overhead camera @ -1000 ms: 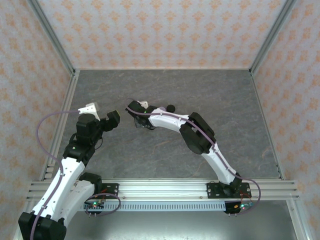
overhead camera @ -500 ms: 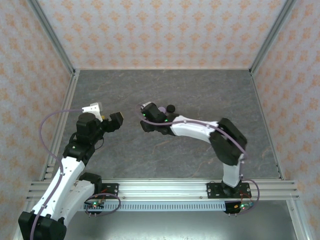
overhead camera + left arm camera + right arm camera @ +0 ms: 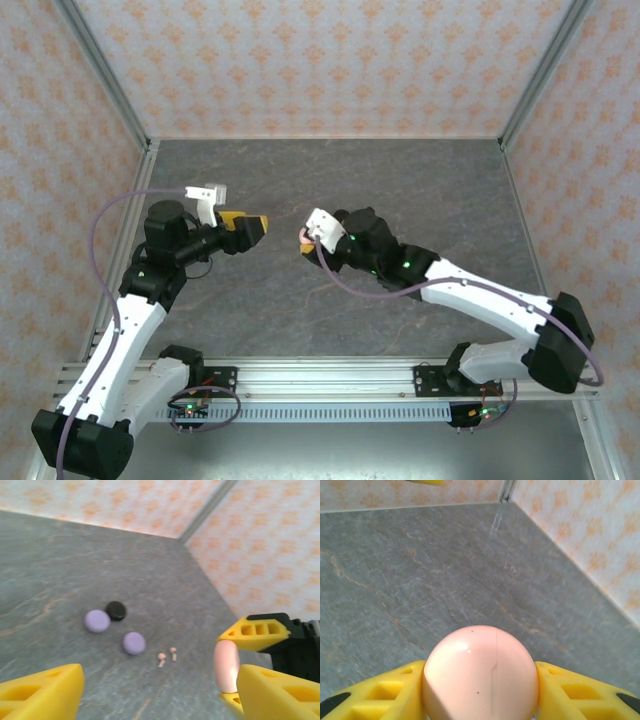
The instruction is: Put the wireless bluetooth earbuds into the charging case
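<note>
Right gripper (image 3: 312, 238): closed around a pink round charging case (image 3: 481, 672), lifted above the table (image 3: 420, 180); its 2 yellow fingers press the case from either side.
Case: a thin seam runs down its face; the lid looks shut, though the far side is hidden.
Left gripper (image 3: 252, 226): jaws wide apart with nothing between them, pointing at the case from near by, not touching it.
Earbuds: 2 pink earbuds (image 3: 167, 656) lie side by side on the table, near 2 lilac discs (image 3: 134, 643) and 1 black disc (image 3: 116, 610).
Step in hand: probably presenting the case between the arms, before any bud goes in.
Next move: likely the left gripper must reach the case and open its lid while the right grip stays firm; the smooth, rounded shell could slip.
</note>
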Robot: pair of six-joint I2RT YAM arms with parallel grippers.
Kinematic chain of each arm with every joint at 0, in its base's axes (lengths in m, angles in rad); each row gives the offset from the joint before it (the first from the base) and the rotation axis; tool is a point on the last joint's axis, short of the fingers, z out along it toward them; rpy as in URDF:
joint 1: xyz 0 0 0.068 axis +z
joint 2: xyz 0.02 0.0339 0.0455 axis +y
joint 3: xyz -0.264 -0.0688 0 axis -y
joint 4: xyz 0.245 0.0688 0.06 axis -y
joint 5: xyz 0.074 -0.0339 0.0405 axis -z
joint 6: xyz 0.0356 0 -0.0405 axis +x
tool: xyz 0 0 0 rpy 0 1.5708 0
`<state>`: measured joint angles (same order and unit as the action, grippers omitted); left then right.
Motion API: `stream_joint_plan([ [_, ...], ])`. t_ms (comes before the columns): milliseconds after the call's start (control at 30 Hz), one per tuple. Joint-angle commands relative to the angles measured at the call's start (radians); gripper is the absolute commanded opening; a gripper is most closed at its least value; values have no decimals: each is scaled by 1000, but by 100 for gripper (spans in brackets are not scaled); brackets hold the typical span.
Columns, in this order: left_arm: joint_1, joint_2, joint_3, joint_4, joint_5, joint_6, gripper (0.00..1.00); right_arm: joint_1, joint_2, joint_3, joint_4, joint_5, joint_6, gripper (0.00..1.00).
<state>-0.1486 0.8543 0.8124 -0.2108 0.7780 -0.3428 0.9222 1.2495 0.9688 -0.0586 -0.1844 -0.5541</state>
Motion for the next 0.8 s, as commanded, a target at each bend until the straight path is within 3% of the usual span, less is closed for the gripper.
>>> stream_joint_plan([
  [0,-16,19,48,74,188,-5,80,4,-59,-42,59,-4,-197,50],
  [300,-193,117,107,52,188,40,77,4,-104,-2,-1,-64,-240,50],
  [767,-260,249,128,64,221,35,63,4,-122,-5,6,-95,-237,50],
])
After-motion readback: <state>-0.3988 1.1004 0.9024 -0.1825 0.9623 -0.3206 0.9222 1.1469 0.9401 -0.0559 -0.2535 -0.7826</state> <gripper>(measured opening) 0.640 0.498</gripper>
